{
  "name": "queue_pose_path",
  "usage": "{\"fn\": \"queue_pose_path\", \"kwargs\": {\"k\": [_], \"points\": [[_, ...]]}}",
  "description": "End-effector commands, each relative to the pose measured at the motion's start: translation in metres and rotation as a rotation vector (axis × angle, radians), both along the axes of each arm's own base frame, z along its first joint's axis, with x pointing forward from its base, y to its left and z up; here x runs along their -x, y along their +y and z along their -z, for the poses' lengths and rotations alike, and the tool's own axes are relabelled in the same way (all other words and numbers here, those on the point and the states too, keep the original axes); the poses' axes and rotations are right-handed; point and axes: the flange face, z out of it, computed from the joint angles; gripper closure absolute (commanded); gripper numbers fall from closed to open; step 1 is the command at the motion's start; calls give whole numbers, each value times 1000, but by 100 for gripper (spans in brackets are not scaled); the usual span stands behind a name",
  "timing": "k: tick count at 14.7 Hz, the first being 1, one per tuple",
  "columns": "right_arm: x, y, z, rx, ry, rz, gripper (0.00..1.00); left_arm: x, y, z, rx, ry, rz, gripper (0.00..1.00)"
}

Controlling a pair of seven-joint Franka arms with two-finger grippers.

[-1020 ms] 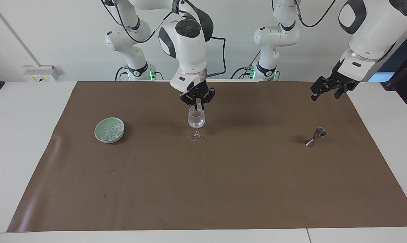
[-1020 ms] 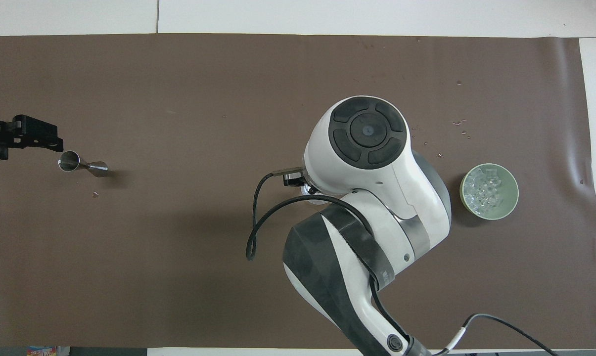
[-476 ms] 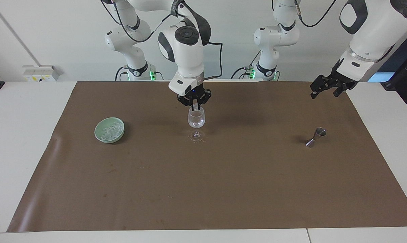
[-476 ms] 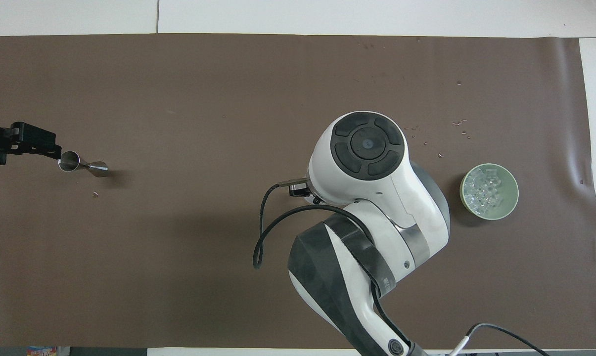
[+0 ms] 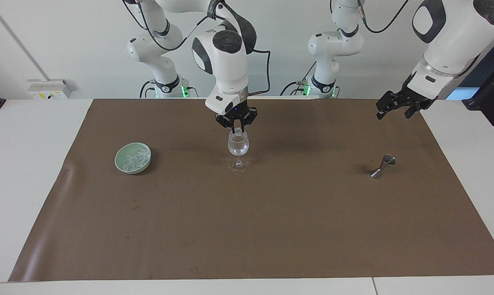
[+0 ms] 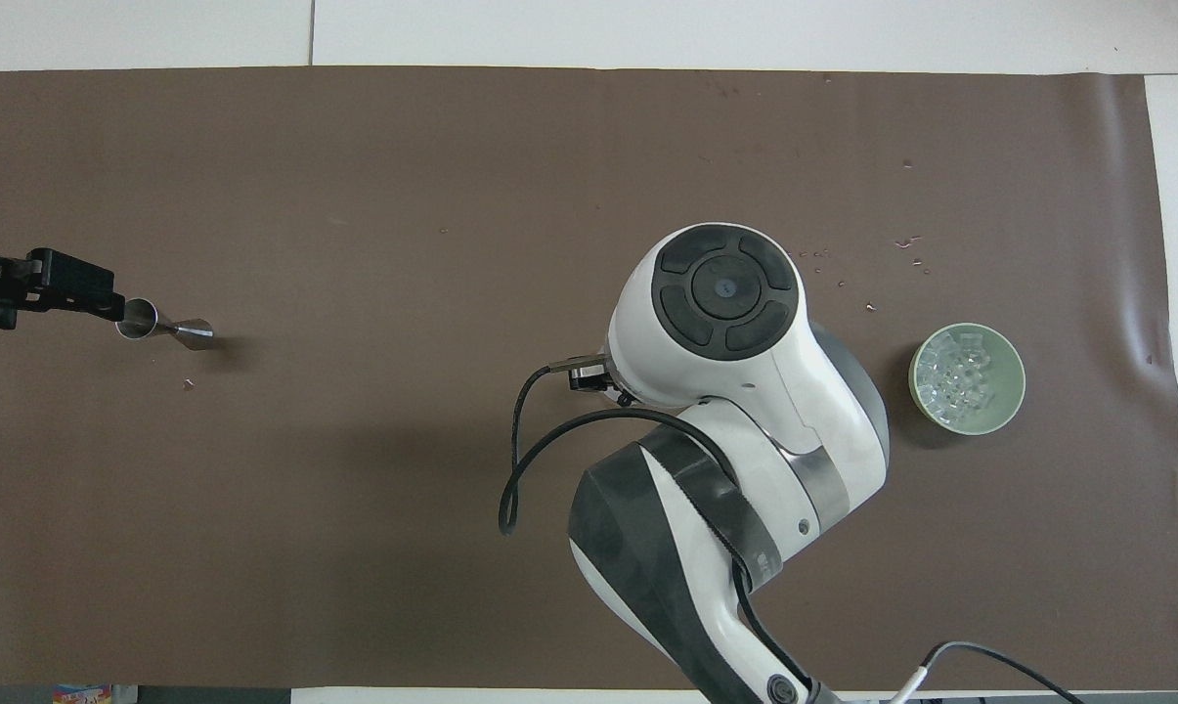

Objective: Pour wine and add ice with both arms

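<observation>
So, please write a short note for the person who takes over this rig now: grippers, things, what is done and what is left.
Right gripper: directly over the wine glass, just above its rim, a small clear piece between the fingertips; whether it is gripped or already let go I cannot tell.
Left gripper: open, holds nothing, waits in the air at its own end of the table.
Green bowl: at the right arm's end, with ice in it.
Metal jigger: standing upright on the mat near the left arm's end.
Done: glass appears to hold clear contents.
Left: finish the ice drop, retract.
</observation>
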Motion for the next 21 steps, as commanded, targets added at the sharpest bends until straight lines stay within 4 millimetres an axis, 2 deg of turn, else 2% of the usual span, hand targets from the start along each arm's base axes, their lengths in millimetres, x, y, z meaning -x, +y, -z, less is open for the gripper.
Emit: {"fn": "queue_pose_path", "kwargs": {"k": [1,5,7,8,10,12,13,14,15,16,19,21], "points": [[6,-3,-2,5,-20,5,66,14,-2,-5,-18,1,12,0],[3,-2,-8,5,-23,5,66,15,-2,-6,-28,-9,28,0],[-4,-8,-24,48,-37,-3,63,14,-2,-7,-29,-15,31,0],[-6,-8,-31,64,-35,-6,57,14,-2,-6,-28,-14,41,0],[-10,-12,-46,63,-38,1,53,13,-4,-7,-52,-20,76,0],[-17,-26,-54,58,-46,23,52,14,-3,-7,-50,-14,69,0],[-21,-37,-60,61,-42,39,48,14,0,-7,-50,-14,62,0],[-27,-50,-67,63,-39,64,33,13,3,-6,-50,-16,55,0],[-31,-64,-70,69,-31,77,11,13,4,-8,-50,-21,53,0],[-33,-82,-81,60,-39,80,0,13,4,-7,-50,-18,53,0],[-34,-142,-108,62,-25,33,0,14,4,-8,-50,-18,52,0],[-34,-190,-121,66,0,44,0,13,4,-7,-50,-18,52,0]]}}
